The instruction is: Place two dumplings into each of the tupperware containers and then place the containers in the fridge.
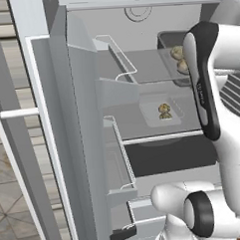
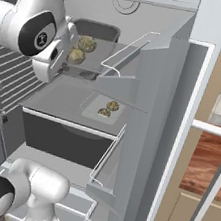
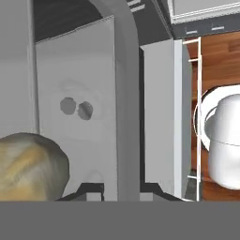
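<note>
— Where are the containers?

— Both sit inside the open fridge [image 1: 83,94] [image 2: 157,99]. The dark grey container [image 1: 166,39] [image 2: 97,29] is on the upper shelf, in the upper right of the left base view and the upper left of the right base view. Two dumplings [image 1: 177,52] [image 2: 86,43] lie side by side in it.

— And the paler container?

— The paler container [image 1: 149,109] [image 2: 94,106] rests on the shelf [image 1: 137,126] [image 2: 58,102] below, near the middle of both base views. Its pair of dumplings [image 1: 164,109] [image 2: 113,105] touch each other.

— What is the end effector doing?

— The end effector [image 2: 63,67] [image 3: 123,188] is at the near edge of the dark grey container. Its fingers stand close together with the tray's thin rim between them, so it looks clamped on that rim. In the hand view one dumpling [image 3: 28,164] looms at the lower left, just beside the fingertips.
</note>
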